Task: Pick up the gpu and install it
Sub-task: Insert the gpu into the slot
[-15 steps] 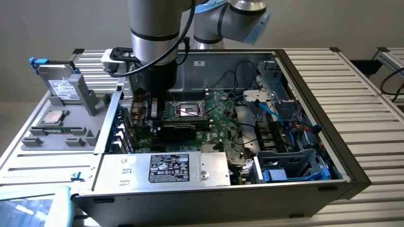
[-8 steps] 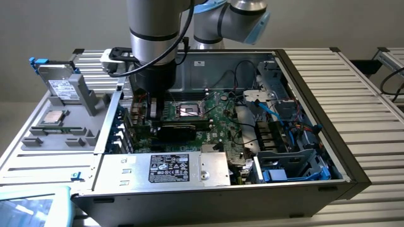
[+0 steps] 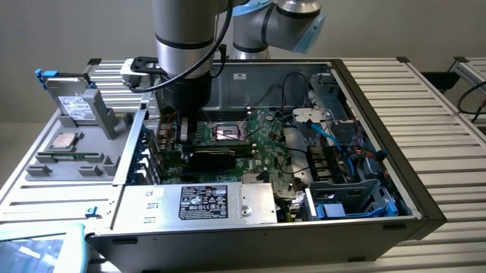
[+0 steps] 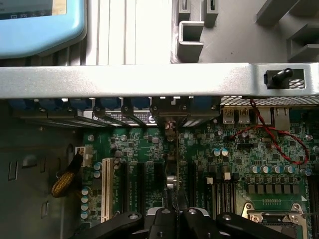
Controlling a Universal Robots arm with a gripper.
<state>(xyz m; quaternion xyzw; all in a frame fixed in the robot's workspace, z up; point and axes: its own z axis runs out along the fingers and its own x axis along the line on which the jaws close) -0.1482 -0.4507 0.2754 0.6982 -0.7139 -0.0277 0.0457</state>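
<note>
The gpu shows edge-on in the wrist view as a thin upright card above the motherboard's expansion slots. Its bracket end meets the case's rear wall. My gripper is shut on the card's near end, one black finger on each side. In the exterior view the gpu is a black strip lying across the motherboard, just in front of the CPU socket. The gripper reaches down into the open case at the card's end by the rear wall. Whether the card sits fully in a slot I cannot tell.
A silver hard drive with white label and a CPU chip rest on the grey fixture at the exterior view's left. The power supply sits at the case's near edge, with blue cables and a drive cage on the right. Red wires cross the board.
</note>
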